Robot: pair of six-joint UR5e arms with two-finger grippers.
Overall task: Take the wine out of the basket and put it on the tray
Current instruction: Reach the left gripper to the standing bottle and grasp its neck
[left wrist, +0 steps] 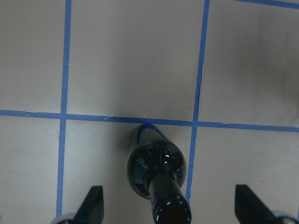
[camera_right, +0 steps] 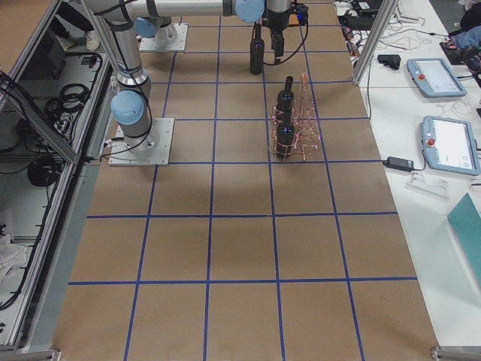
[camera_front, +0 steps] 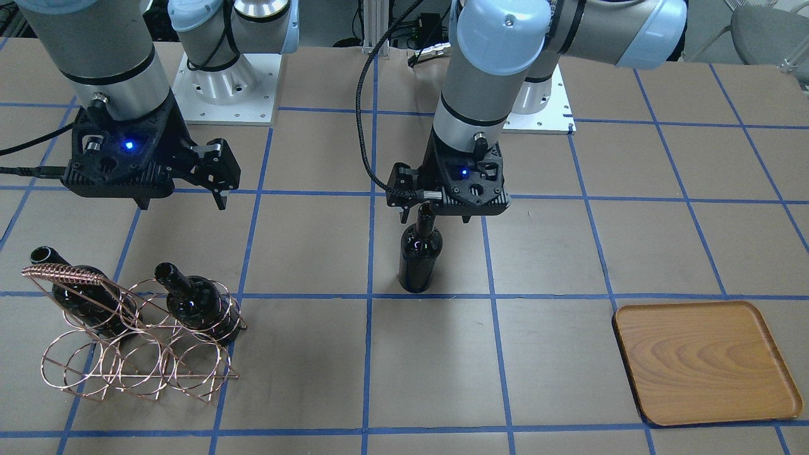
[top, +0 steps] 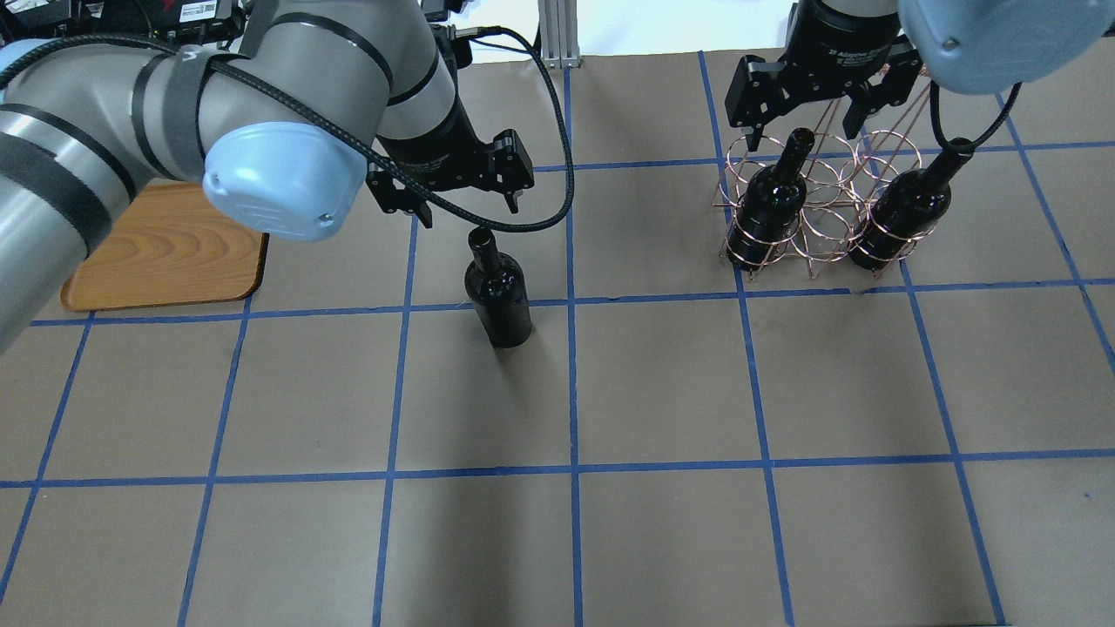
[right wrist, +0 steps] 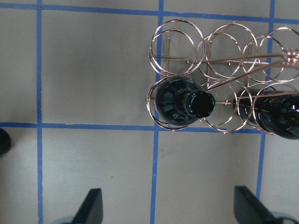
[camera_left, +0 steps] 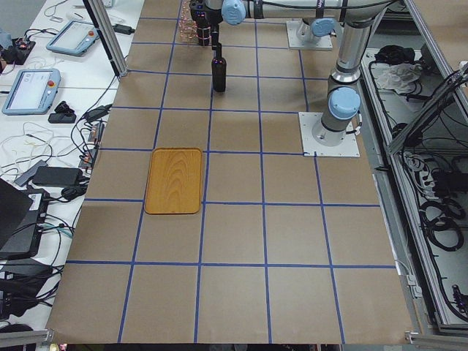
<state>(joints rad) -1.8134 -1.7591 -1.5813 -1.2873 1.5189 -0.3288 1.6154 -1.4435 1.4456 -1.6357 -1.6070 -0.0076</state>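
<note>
One wine bottle (camera_front: 419,253) stands upright on the table's middle, outside the basket; it also shows in the overhead view (top: 498,296). My left gripper (camera_front: 436,218) is open, with its fingers on either side of this bottle's neck top and clear gaps in the left wrist view (left wrist: 170,205). The copper wire basket (top: 819,218) holds two more bottles (top: 771,205) (top: 906,209). My right gripper (top: 806,131) is open and empty above the basket, over one bottle (right wrist: 182,102). The wooden tray (camera_front: 701,360) lies empty on my left side.
Brown table (top: 662,392) with a blue tape grid. The arm bases (camera_front: 224,95) stand at the robot's edge. Operators' tablets and cables (camera_left: 36,88) lie beyond the far table edge.
</note>
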